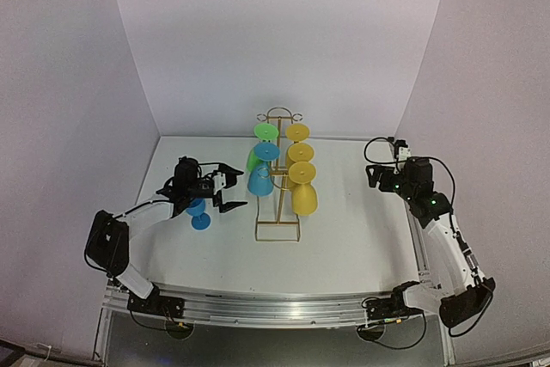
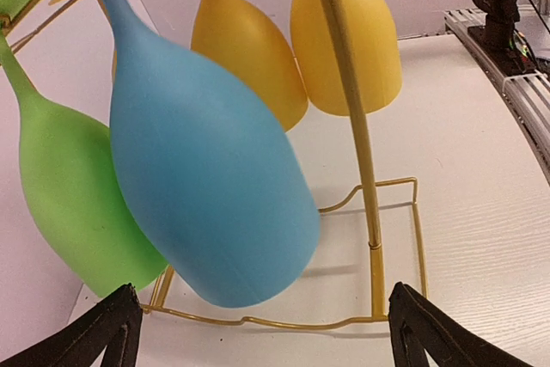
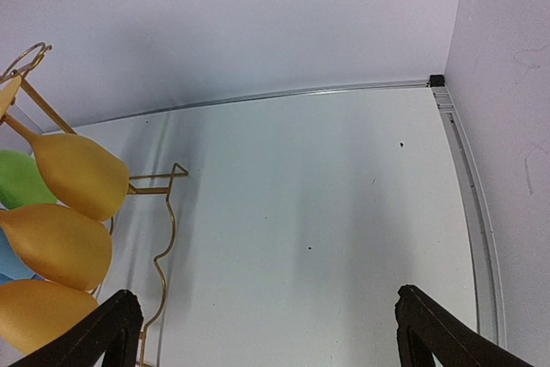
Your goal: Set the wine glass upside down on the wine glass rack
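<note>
Jaws apart; five glasses (image 1: 304, 199) on rack (image 2: 365, 178)

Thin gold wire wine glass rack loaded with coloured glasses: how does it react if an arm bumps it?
Probably light: the gold wire rack is only thin rod, so a bump would likely slide it. With the blue glass and a yellow glass hung above the open base, it may rock or tip. The hung glasses could swing.
</note>
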You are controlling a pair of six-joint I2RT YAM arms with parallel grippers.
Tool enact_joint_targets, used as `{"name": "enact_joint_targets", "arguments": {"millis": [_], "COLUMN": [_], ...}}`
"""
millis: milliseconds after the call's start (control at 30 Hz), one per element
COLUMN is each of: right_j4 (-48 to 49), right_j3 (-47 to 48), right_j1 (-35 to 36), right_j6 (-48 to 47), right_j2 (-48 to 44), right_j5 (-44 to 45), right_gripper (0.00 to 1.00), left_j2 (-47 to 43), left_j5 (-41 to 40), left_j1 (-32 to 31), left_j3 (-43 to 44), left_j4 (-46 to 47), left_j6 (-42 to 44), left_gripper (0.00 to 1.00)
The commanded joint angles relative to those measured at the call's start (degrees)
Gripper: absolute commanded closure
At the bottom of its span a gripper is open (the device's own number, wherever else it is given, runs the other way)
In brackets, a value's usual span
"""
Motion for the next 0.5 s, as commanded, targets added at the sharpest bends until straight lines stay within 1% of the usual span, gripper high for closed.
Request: {"name": "enact_joint_targets", "arguments": {"millis": [0, 100, 167, 200, 300, 367, 400, 467], "right_j4": [1.32, 1.28, 1.21, 1.24, 1.17, 1.26, 1.27, 1.20], "right_j3": [2.77, 3.05, 3.10, 3.11, 2.60, 2.04, 1.77, 1.34], "right_j1": [0.10, 0.09, 0.15, 0.15, 0.13, 0.13, 0.14, 0.09], "right_j6": [1.71, 3.65, 5.22, 6.13, 8.53, 9.76, 10.28, 11.52], "right_j2": [-1.25, -1.78, -2.43, -2.85, -4.66, -5.90, -6.68, -7.91], "right_j5": [-2.48, -2.57, -2.86, -3.21, -4.20, -5.46, -5.61, -5.86], "right_gripper": [0.02, 0.02, 0.02, 0.02, 0.02, 0.02, 0.02, 0.02], "left_j2": [-7.40, -11.19, -11.81, -11.14, -7.09, -2.84, -0.40, 4.12], "left_j5": [-1.73, -5.68, -9.08, -10.03, -10.08, -12.31, -15.37, -21.21], "left_j1": [0.76, 1.17, 2.17, 3.26, 7.10, 8.96, 9.21, 9.73], "left_j3": [0.22, 3.23, 9.84, 14.20, 28.47, 35.51, 40.03, 45.75], "left_j4": [-15.89, -24.64, -35.97, -43.11, -67.20, -81.56, -86.47, -93.20], "left_j6": [5.78, 3.33, 0.37, -0.12, 0.55, 1.59, 0.57, -1.42], "left_gripper": [0.01, 0.01, 0.01, 0.01, 0.03, 0.03, 0.02, 0.01]}}
